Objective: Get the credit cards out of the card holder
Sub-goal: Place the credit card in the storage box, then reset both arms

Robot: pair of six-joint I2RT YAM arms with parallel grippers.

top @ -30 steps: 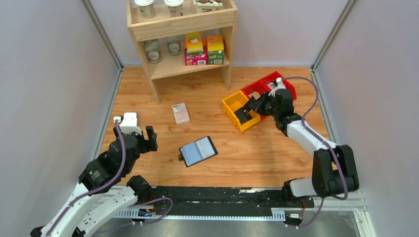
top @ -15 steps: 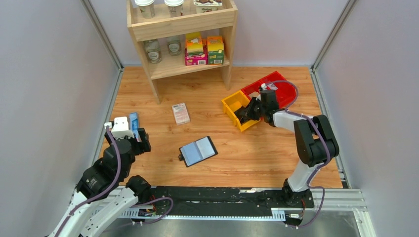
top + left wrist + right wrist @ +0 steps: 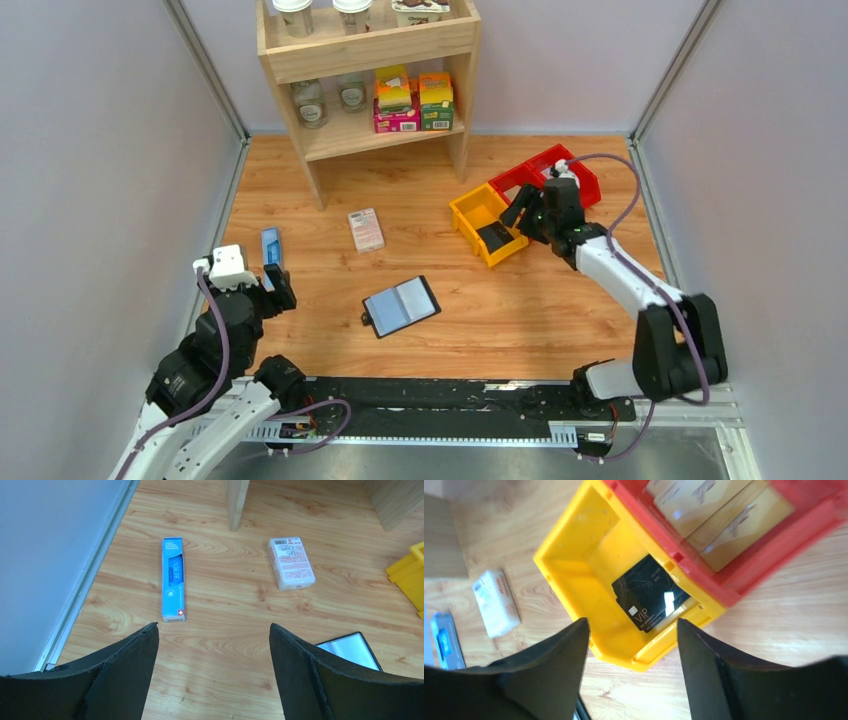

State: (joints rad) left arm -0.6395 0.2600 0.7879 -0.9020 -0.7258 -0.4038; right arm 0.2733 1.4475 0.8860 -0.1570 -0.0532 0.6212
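**Right gripper [image 3: 631,624] is hovering over the yellow bin [image 3: 574,570], jaws apart and gripping nothing**
The left gripper [image 3: 214,630], far off to the bin's left, is also gaping empty. The card holder [image 3: 401,306] is lying open, well apart from the bin on its near-left, with its long axis slanting up toward the bin. Nothing is pinning it, so it is risking being dragged if a tight card (none clearly showing in its pockets) gets tugged. The credit card [image 3: 651,599] is resting inside the bin, print up, lengthwise along the wall shared with the red bin [image 3: 774,545].
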